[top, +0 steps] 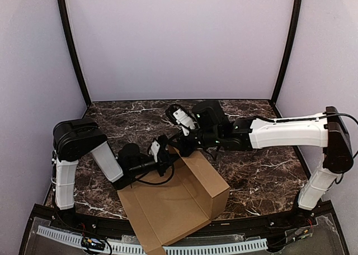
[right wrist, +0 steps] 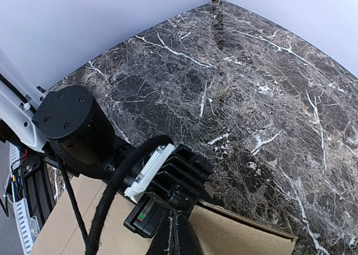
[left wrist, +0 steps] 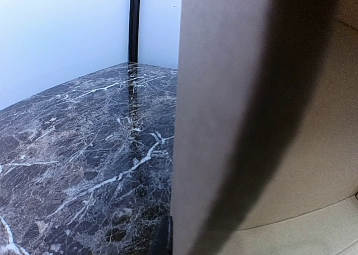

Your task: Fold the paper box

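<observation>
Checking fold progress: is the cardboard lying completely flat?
No, part of the paper box stands folded up off the marble table.

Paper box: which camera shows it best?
Top external: the whole box shows, partly folded, at the table's near edge. The left wrist view is too close, with one panel of the box filling its right side. The right wrist view catches only brown patches of it along the bottom.

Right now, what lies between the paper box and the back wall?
Bare marble table beyond the paper box, with the right arm above it; top view.
</observation>
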Available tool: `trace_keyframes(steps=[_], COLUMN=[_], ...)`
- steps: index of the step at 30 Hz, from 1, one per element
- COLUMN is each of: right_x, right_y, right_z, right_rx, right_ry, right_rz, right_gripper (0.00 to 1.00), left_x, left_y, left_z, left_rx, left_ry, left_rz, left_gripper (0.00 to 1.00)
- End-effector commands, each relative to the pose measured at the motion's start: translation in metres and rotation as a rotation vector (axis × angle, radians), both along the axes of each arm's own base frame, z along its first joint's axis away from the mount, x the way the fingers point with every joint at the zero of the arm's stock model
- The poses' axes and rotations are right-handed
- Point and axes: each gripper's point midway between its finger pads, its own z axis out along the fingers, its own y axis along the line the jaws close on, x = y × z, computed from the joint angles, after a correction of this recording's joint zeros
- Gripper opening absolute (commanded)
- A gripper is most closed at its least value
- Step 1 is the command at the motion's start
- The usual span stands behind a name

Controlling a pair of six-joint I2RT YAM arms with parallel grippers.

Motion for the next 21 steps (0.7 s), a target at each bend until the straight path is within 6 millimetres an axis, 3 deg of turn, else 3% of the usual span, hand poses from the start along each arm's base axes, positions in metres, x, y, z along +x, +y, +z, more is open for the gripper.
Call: trace_keyframes(steps=[1,13,21], right_x=[-0.021,-0.016,-0.011], right_y=[-0.02,-0.023,-0.028], right_z=[-0.045,-0.03,0.028], right_rx=[-0.142,-0.123,-0.057], right_ry=[0.103,0.074,-0.015], right_rz=[0.017,-0.012,-0.032], right_gripper=[0.0,0.0,0.0], left_x=[0.008,0.003,-0.001], left_y=[0.001,-0.002,-0.002], left_z=[0.028,0.023,0.015], left_rx=[-0.087,-0.065,-0.03], left_ry=[-0.043,-0.031,-0.027], left_rz=[0.02,-0.015,-0.032], left_gripper=[0.01,0.01,0.01])
